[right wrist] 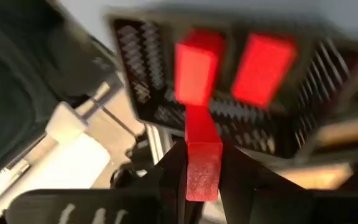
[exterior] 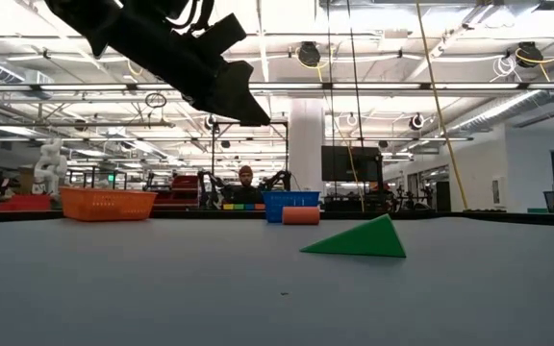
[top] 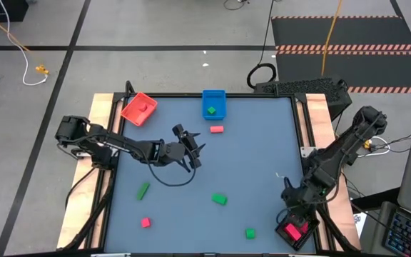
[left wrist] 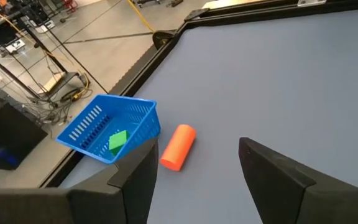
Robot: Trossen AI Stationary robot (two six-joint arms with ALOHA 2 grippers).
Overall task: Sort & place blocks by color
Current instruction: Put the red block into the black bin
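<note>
— Right gripper is pinching a red bar over the black tray at the near right corner, two red blocks already inside!

— And the left gripper?

— Mid-table, fingers spread, nothing in them, aimed at an orange-red cylinder just beside the blue tray at the far edge; a green block sits in that one

— Green blocks still loose on the near table
</note>
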